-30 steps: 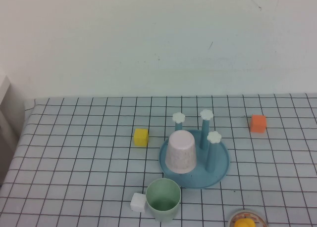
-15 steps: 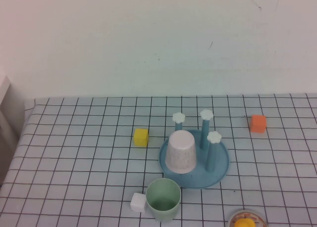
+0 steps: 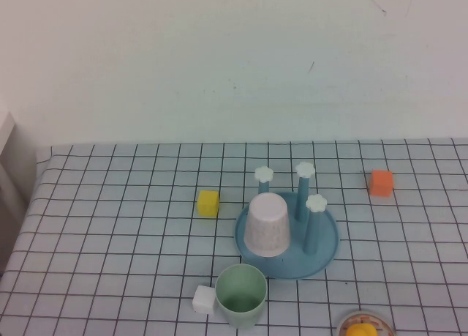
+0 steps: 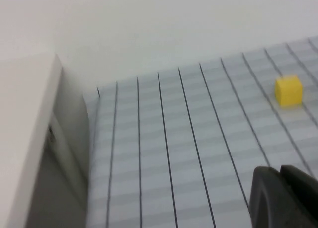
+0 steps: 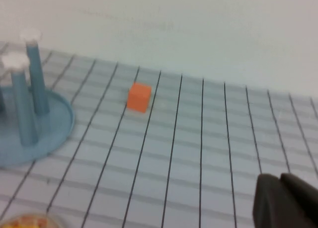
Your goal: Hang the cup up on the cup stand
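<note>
The mint-green cup (image 3: pixel 240 295) stands upright, mouth up, near the table's front edge, just in front of the cup stand (image 3: pixel 322 249). The stand is a round blue base with blue pegs capped by white flowers; part of it shows in the right wrist view (image 5: pixel 30 123). A pale pink speckled cup (image 3: pixel 267 224) sits upside down on the stand's left side. Neither arm shows in the high view. My left gripper (image 4: pixel 280 176) is shut and empty over bare table at the left. My right gripper (image 5: pixel 280 183) is shut and empty over bare table to the right of the stand.
A yellow cube (image 3: pixel 208 203) lies left of the stand, also in the left wrist view (image 4: pixel 289 90). An orange cube (image 3: pixel 381 182) lies at the back right, also in the right wrist view (image 5: pixel 138 97). A white cube (image 3: pixel 204 299) touches the green cup's left side. A plate with something yellow (image 3: pixel 362 326) sits at the front edge.
</note>
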Controlling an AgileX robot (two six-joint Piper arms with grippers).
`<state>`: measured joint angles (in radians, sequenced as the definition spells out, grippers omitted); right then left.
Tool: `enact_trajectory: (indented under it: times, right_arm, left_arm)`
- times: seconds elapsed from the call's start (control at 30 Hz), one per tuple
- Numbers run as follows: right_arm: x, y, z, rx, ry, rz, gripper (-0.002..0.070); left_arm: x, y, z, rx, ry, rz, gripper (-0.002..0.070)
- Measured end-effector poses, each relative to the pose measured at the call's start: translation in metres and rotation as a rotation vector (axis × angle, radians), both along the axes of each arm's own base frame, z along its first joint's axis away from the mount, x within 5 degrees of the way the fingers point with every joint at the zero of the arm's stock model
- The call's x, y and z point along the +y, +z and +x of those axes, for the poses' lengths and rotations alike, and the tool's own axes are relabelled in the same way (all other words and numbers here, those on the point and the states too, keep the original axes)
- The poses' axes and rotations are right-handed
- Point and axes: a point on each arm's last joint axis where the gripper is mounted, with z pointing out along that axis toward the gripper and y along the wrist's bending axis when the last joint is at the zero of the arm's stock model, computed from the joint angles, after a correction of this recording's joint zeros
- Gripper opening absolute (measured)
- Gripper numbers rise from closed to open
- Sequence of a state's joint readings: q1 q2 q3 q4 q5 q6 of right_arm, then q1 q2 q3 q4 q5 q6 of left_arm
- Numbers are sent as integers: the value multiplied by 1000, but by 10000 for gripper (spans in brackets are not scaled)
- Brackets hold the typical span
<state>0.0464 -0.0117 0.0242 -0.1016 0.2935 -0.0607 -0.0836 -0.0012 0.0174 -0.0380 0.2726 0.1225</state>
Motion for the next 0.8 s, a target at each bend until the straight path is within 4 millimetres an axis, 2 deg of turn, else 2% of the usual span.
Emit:
enact_trajectory:
  times: [0.1, 0.3, 0.4, 0.57, 0.8]
  right_arm:
    - [1, 9, 2, -118, 11, 1, -1]
    - [4, 45, 1, -509, 49, -2, -1]
    - [6, 58, -3, -664, 67, 53, -1]
    - [6, 67, -7, -761, 82, 97, -1]
    - [6, 69, -8, -774, 101, 273, -1]
  left_arm:
    - [0, 11, 2, -129, 5, -11, -1]
    - [2, 51, -2, -572, 22, -49, -1]
    - [3, 67, -9, -763, 29, -66, -1]
    - [5, 84, -22, -992, 37, -90, -1]
    - [4, 91, -29, -1087, -37, -273, -1]
